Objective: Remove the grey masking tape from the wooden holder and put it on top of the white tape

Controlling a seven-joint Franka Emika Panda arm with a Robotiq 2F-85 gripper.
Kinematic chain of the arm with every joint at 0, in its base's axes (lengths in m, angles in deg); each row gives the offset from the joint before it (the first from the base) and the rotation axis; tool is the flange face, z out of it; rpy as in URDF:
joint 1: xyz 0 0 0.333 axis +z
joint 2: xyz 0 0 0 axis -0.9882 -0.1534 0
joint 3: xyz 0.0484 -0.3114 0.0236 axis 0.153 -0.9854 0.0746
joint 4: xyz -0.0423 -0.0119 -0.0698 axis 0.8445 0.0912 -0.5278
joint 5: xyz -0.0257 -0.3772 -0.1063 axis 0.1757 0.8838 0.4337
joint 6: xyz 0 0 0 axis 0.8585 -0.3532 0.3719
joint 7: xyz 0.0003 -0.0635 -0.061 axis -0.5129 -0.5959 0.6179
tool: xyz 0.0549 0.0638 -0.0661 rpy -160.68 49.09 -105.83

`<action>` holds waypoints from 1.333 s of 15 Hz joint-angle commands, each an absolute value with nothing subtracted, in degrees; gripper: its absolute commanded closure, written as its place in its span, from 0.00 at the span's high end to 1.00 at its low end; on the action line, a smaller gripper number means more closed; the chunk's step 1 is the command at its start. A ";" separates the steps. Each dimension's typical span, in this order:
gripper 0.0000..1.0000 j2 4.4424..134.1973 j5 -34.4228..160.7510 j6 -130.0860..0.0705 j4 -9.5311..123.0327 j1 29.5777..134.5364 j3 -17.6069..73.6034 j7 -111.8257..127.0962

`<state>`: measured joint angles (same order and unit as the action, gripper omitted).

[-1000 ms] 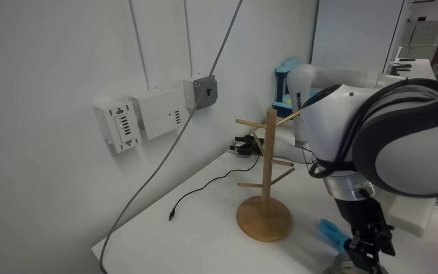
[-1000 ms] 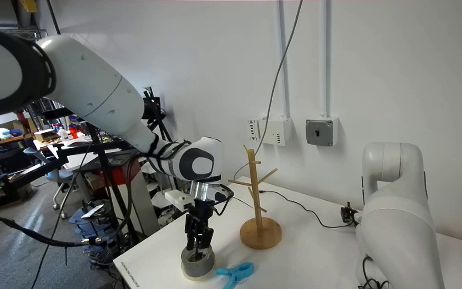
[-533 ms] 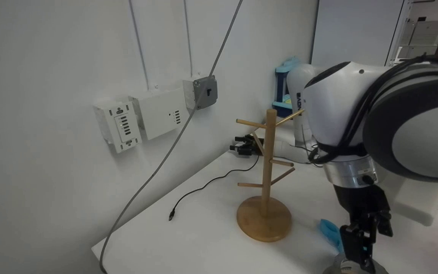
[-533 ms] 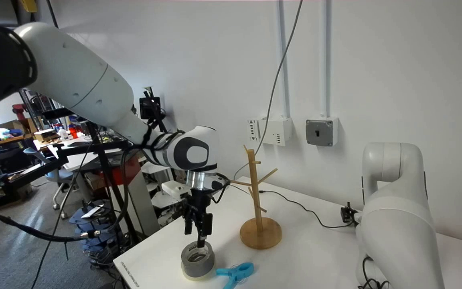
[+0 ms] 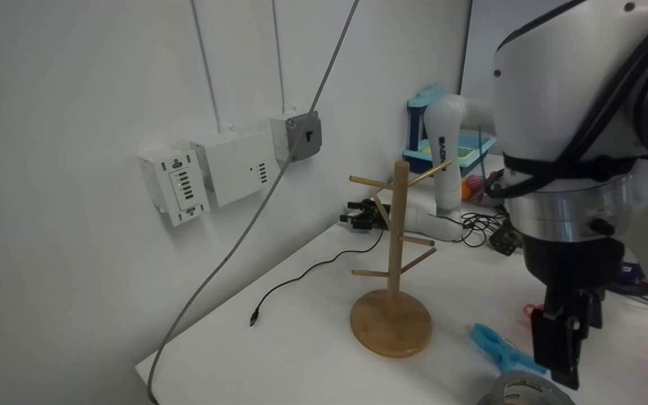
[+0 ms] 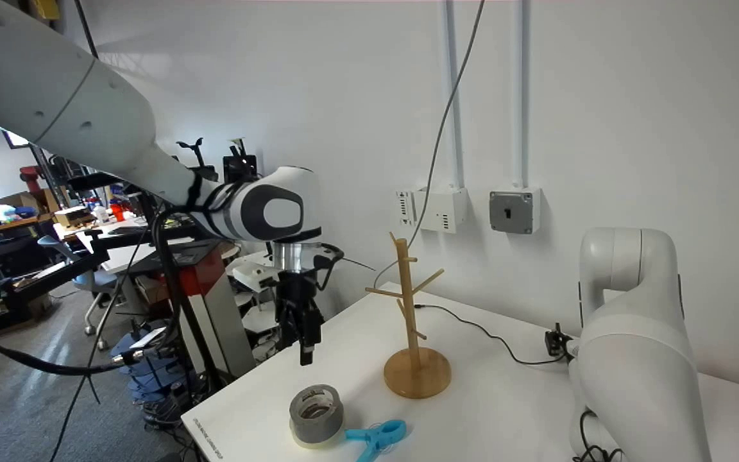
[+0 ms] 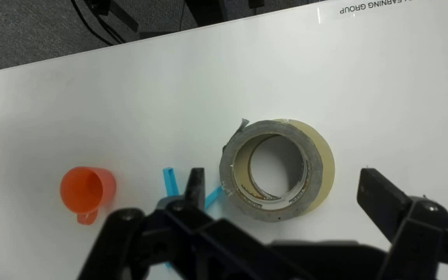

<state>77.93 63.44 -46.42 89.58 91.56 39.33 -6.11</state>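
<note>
The grey masking tape lies flat on top of the white tape, slightly off-centre. The wrist view shows the grey masking tape over the white tape, which peeks out on one side. The grey masking tape is cut off at the bottom of an exterior view. The wooden holder stands upright with bare pegs and also shows in an exterior view. My gripper is open and empty, above and apart from the rolls. The gripper also shows in an exterior view.
A blue clamp lies close beside the rolls. An orange cup shows in the wrist view. A second white robot arm rests on the table. A black cable runs behind the holder. The table edge crosses the wrist view.
My gripper has risen from the grey masking tape, where its fingers were at the roll's hole one second ago, and has moved away from it. Both rolls and the holder have stayed in place.
</note>
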 commanded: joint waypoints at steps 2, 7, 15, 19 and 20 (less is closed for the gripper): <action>1.00 88.40 63.17 -51.04 97.02 91.73 40.29 -8.75; 1.00 96.88 63.68 -57.49 102.91 91.41 42.08 -12.11; 1.00 105.89 64.04 -67.70 111.71 90.72 46.25 -19.58; 1.00 104.12 63.19 -67.54 110.76 90.53 47.17 -19.10; 1.00 104.45 63.17 -67.77 111.20 90.52 47.29 -19.27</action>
